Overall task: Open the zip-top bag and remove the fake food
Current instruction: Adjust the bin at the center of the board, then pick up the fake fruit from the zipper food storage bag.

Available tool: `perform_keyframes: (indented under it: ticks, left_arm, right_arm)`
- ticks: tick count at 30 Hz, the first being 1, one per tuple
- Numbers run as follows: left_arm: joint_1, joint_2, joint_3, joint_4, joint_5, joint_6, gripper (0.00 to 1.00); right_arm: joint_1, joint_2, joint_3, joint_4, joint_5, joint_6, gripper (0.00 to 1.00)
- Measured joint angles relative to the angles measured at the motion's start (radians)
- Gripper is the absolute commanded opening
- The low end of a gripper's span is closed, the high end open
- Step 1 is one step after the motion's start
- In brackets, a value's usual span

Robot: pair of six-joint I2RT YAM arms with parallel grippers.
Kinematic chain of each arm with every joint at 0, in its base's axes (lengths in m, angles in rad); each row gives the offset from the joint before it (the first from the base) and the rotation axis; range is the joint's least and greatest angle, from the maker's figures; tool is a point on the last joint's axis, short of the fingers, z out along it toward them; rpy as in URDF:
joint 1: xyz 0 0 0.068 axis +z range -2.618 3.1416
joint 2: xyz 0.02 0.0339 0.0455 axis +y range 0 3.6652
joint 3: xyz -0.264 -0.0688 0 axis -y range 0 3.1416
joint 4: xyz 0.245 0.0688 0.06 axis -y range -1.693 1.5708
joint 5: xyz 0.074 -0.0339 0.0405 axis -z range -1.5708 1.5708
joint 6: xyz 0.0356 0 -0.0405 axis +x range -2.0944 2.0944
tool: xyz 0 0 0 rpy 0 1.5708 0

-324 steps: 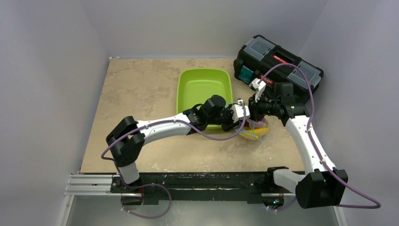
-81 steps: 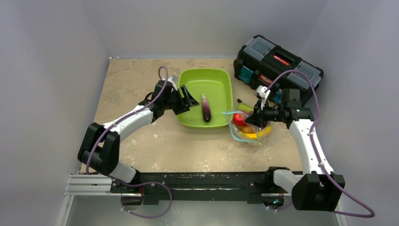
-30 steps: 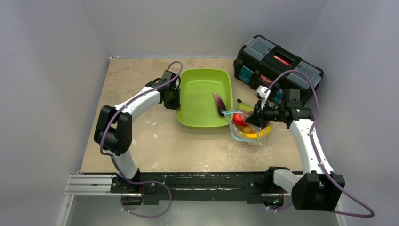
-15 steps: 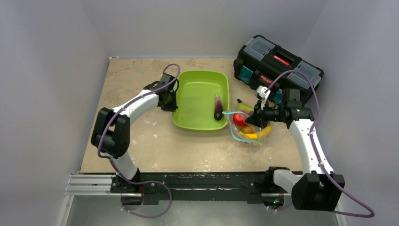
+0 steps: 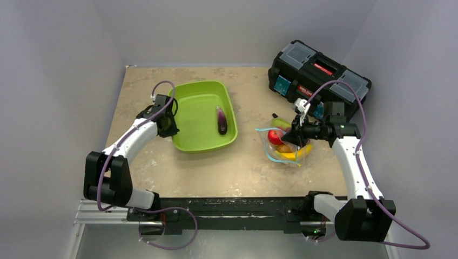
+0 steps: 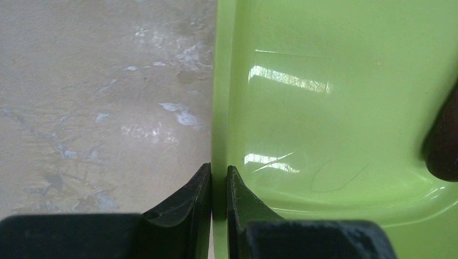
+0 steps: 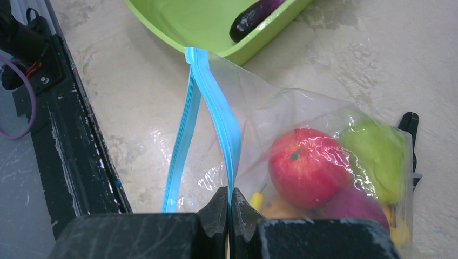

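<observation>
The zip-top bag [image 5: 281, 149] lies open on the table right of centre, its blue zipper strip [image 7: 216, 108] parted. My right gripper [image 7: 229, 197] is shut on one side of that strip. Inside the bag I see fake food: a red apple [image 7: 308, 167], a green pear [image 7: 375, 154], a dark plum [image 7: 351, 208] and some yellow and orange pieces. A purple eggplant [image 5: 221, 120] lies in the lime-green tray [image 5: 197, 129]. My left gripper [image 6: 219, 175] is shut on the tray's left rim [image 6: 221, 81], one finger inside and one outside.
A black toolbox [image 5: 318, 70] stands at the back right, behind my right arm. Black plier handles [image 7: 410, 127] poke out from behind the bag. The table's front rail [image 7: 65, 145] runs close to the bag's open mouth.
My left gripper closed on the tray rim and dragged the tray to the left, away from the bag. The eggplant went along inside it. The right arm and bag stayed put.
</observation>
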Motion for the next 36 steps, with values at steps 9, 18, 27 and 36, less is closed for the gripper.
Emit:
perform_keyframes:
  ticks: [9, 18, 27, 36]
  left_arm:
    - [0.089, -0.047, -0.055, 0.001, 0.016, -0.025, 0.55]
    - [0.096, -0.237, -0.060, -0.019, 0.117, -0.032, 0.67]
    - [0.032, -0.448, -0.106, 0.119, 0.465, -0.066, 0.75]
    - [-0.308, -0.429, -0.106, 0.431, 0.569, -0.109, 0.73]
  right_arm:
    - [0.000, 0.000, 0.000, -0.008, 0.000, -0.013, 0.00]
    - [0.000, 0.000, 0.000, -0.026, 0.000, -0.034, 0.00]
    - [0.000, 0.000, 0.000, -0.030, 0.000, -0.043, 0.00]
    - [0.001, 0.023, 0.008, -0.034, 0.000, -0.043, 0.00]
